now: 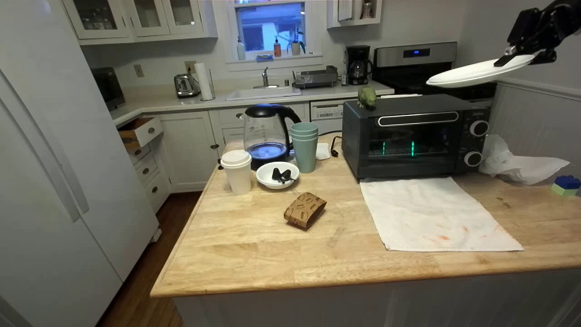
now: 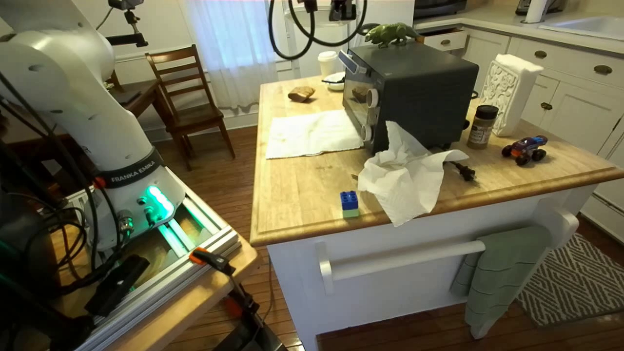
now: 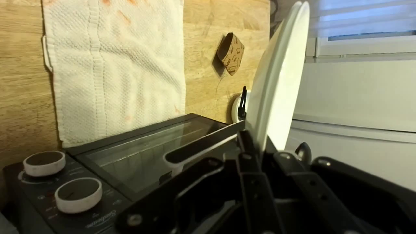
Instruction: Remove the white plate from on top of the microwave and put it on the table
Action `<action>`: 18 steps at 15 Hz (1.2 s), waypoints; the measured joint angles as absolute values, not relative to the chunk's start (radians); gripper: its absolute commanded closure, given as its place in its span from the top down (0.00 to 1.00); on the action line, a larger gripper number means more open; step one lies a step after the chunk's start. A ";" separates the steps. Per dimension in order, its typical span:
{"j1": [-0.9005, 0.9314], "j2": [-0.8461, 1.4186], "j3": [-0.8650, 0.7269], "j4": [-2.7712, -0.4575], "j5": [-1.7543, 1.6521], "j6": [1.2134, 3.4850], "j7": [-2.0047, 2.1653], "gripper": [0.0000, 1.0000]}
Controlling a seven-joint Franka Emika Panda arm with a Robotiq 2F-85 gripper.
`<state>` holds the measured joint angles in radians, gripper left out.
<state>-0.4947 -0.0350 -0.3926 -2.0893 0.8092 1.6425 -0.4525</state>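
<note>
— What have the fingers (image 3: pixel 246 143) got?

— The white plate (image 1: pixel 476 73). They're clamped on its rim, one to each face, as the wrist view shows too.

— And where is it?

— Up in the air. In an exterior view it hangs toward the right, higher than the top of the microwave (image 1: pixel 408 136), with a visible gap between the two. It tilts, left edge lower than right.

— Directly above the microwave?

— I can't tell that.

— So what does sit on the microwave?

— A green toy dinosaur (image 1: pixel 366 97), at the left end of the top as you face the door.

— And around the microwave?

— A white cloth (image 1: pixel 435 213) lies spread over the counter (image 1: pixel 236 245) on the near side, its far edge close by the microwave's front. To the right there's crumpled paper (image 1: pixel 517 164), then a blue and green pair of toy blocks (image 1: pixel 566 185) farther right.

— The left looks busier.

— It is. A glass kettle (image 1: pixel 267 136), lit blue, stands on the far side, with stacked green cups (image 1: pixel 305 152) just to its right. Nearer comes a white dish (image 1: pixel 274 186) with dark objects (image 1: pixel 286 176) in it, and a lidded cup (image 1: pixel 237 175) beside it on the left. A brown patterned sleeve (image 1: pixel 305 210) lies nearer still, a little right of the dish.
</note>
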 measured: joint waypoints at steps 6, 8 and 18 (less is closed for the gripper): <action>-0.435 -0.314 -0.368 -2.414 0.842 1.841 -0.436 0.02; -0.417 -0.390 -0.336 -2.509 0.891 1.945 -0.387 0.02; -0.207 -0.529 -0.088 -2.774 1.171 2.573 -0.298 0.08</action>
<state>-0.2071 -0.5292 -0.0877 -2.7740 1.1713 2.5730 -0.2979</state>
